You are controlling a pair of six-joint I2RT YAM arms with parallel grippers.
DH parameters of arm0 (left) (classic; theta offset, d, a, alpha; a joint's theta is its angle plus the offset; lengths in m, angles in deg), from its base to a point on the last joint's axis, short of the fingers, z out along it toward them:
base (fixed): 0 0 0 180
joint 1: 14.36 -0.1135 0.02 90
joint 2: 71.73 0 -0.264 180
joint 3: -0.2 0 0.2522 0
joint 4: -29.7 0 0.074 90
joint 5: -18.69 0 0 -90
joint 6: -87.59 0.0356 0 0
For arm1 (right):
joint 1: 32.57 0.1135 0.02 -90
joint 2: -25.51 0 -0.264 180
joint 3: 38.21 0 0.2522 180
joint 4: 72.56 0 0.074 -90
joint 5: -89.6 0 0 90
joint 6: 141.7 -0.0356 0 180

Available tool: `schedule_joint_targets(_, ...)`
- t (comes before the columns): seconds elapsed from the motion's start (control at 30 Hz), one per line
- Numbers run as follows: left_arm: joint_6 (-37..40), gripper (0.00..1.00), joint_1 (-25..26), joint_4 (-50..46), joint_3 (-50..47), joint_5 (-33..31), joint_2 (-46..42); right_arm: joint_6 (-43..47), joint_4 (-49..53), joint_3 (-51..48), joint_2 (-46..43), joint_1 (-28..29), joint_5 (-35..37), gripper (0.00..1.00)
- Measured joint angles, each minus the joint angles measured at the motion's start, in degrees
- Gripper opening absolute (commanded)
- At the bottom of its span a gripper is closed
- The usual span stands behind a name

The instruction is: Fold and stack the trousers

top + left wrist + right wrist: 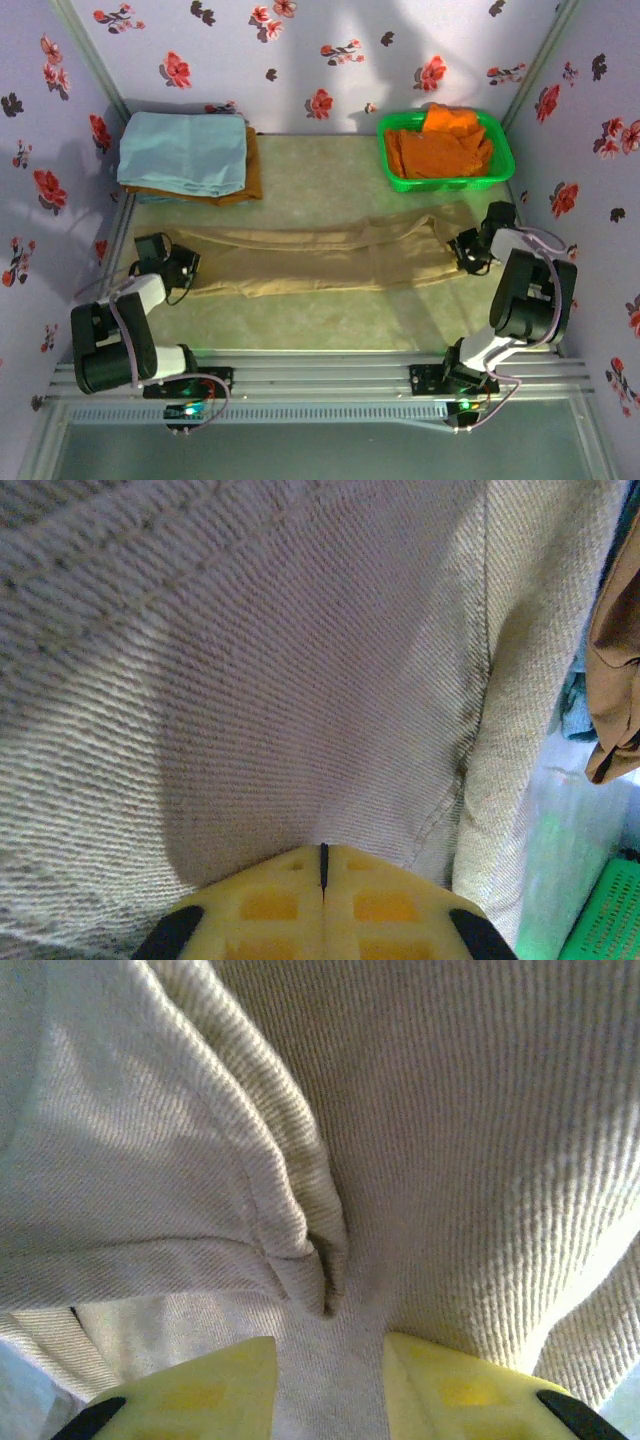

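**Trousers** [320, 262]: one pair, tan. They lie flat and stretched lengthwise across the middle of the table [320, 330], left to right. The waist end is at the left and the leg ends at the right. A seam line runs along the length.

**Left gripper** [188, 268]: at the waist end. In the left wrist view its yellow fingers [270, 905] are pressed together, leaving a thin dark line between them. Their tips are against the twill cloth. Whether a fold is caught between them cannot be told.

**Right gripper** [463, 250]: at the leg ends. In the right wrist view its yellow fingers [200, 1390] stand apart, with cloth lying across the gap. A hemmed fold ends just above them.

**Green basket** [445, 184]: far right corner, well apart from the trousers. It holds crumpled orange garments [445, 145].

**Light blue cloth** [185, 150]: folded, far left corner. It rests on a folded brown garment [255, 172].

**Walls** [300, 50]: pale, printed with red and dark flowers, on three sides.
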Motion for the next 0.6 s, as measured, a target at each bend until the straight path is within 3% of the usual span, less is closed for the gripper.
schedule_joint_targets(0.47,0.0,0.0,-0.5,1.5,-0.7,1.4,-0.3,0.0,-2.4,3.3,4.9,-0.6,-0.2,0.32)
schedule_joint_targets(0.6,0.0,0.0,-0.5,1.9,-0.7,1.5,-0.3,0.6,-2.4,3.8,5.7,-0.6,-0.2,0.23)
